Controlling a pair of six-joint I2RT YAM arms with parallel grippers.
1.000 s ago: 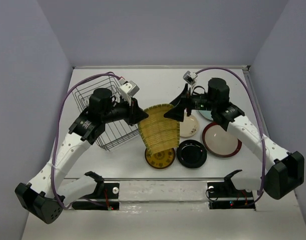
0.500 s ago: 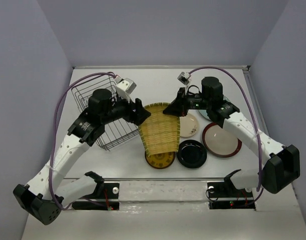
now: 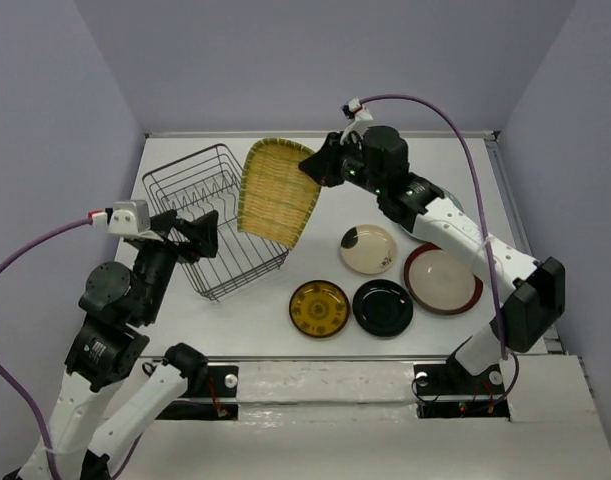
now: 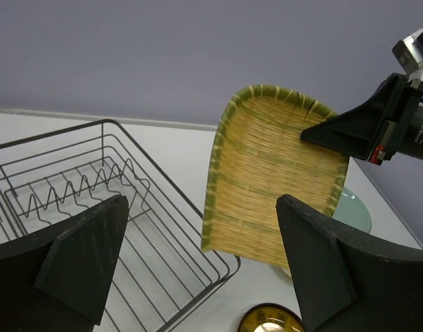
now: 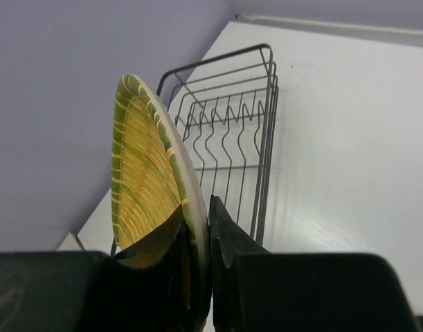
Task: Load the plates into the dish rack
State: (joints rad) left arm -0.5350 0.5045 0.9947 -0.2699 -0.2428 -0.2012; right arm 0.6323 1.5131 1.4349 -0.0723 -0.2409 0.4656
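Jaws of the right gripper (image 3: 320,165) clamp the yellow ribbed fan-shaped plate (image 3: 275,190), aloft at the right edge of the dish rack (image 3: 200,210). The left gripper (image 3: 198,232) gapes empty.

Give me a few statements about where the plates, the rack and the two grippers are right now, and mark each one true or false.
1. The right gripper is shut on the yellow fan-shaped plate. True.
2. The dish rack has a plate standing between its prongs. False: no plate is in the rack, and its prongs are bare.
3. The left gripper is open and holds nothing. True.
4. The black plate is stacked on the red-rimmed plate. False: they lie side by side on the table, the black one to the left in the top view.
5. The yellow fan-shaped plate lies flat on the table. False: it is held up on edge, in the air beside the rack.
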